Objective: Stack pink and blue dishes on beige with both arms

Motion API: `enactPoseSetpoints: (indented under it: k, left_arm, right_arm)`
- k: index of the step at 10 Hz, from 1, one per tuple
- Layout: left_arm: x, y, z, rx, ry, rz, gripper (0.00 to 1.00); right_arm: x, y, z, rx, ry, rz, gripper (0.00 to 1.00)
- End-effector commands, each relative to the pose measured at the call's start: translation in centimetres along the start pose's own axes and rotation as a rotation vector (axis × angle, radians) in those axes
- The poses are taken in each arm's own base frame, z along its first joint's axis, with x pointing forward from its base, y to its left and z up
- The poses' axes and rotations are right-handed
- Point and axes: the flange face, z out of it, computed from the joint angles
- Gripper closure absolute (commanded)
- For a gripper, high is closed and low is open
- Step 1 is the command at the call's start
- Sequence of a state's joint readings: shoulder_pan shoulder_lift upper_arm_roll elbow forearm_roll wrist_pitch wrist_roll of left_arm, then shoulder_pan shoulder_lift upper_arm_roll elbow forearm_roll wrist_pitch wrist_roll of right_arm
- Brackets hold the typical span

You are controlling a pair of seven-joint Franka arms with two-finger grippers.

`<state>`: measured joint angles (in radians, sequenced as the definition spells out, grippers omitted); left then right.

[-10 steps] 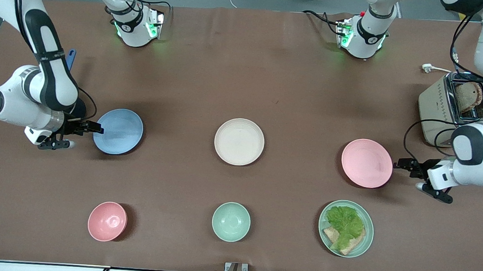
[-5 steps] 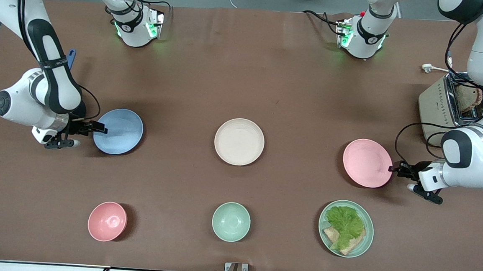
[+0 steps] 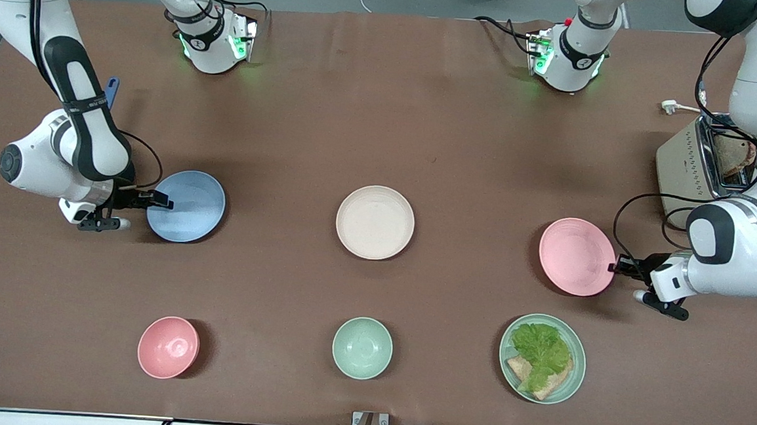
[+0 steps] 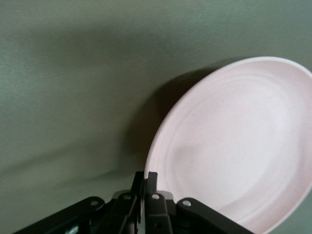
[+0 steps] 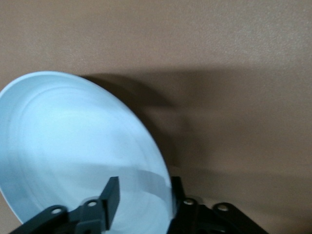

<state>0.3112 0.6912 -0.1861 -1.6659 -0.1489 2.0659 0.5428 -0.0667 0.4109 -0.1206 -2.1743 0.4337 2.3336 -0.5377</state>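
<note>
The pale pink plate (image 3: 576, 254) lies toward the left arm's end of the table. My left gripper (image 3: 614, 267) is at its rim; in the left wrist view it (image 4: 147, 176) is shut on the edge of the pink plate (image 4: 234, 146), which casts a dark shadow beneath. The light blue plate (image 3: 188, 206) lies toward the right arm's end. My right gripper (image 3: 159, 200) straddles its rim; in the right wrist view the gripper (image 5: 144, 187) is open, one finger over the blue plate (image 5: 73, 141), the other outside it. The beige plate (image 3: 375, 222) sits bare between them.
A toaster (image 3: 690, 169) holding bread stands beside the left arm. Nearer the front camera are a green plate (image 3: 575, 376) with lettuce and bread, a small green bowl (image 3: 362, 347) and a deep pink bowl (image 3: 168, 347).
Both arms moved in toward their plates. The left gripper reached the pink plate's rim and shut on it. The right gripper slid farther over the blue plate's rim.
</note>
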Motion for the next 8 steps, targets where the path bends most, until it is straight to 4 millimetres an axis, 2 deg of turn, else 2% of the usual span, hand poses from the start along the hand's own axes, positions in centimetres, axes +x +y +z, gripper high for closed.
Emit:
enactPoseSetpoints:
  k: [1, 2, 3, 4, 6, 7, 8]
  left_arm:
    - [0.4, 3.2, -1.6, -0.041, -0.029, -0.025, 1.0]
    - [0.7, 6.4, -3.5, -0.05, -0.043, -0.048, 1.0]
    - [1.1, 9.5, -5.1, -0.054, -0.053, -0.084, 1.0]
    - [1.8, 12.7, -5.0, -0.064, -0.066, -0.136, 1.0]
    - [3.6, 20.5, -3.7, -0.07, -0.088, -0.238, 1.0]
    - [4.3, 24.0, -2.8, -0.049, -0.093, -0.272, 1.0]
    - [4.8, 27.8, -1.6, -0.008, -0.093, -0.298, 1.0]
  right_arm:
    - [-0.7, 1.3, -0.2, 0.03, 0.014, -0.009, 0.95]
    - [-0.6, 1.6, -0.5, 0.056, 0.035, 0.027, 1.0]
    - [-0.3, 1.0, -1.1, 0.085, 0.032, 0.037, 0.99]
    - [0.2, 1.1, -2.1, 0.101, 0.023, 0.063, 0.99]
    - [1.7, 0.1, -4.6, 0.129, -0.004, 0.093, 0.99]
    - [2.5, -0.3, -6.2, 0.125, -0.003, 0.085, 0.99]
    - [3.4, 0.2, -9.1, 0.113, -0.011, 0.075, 0.99]
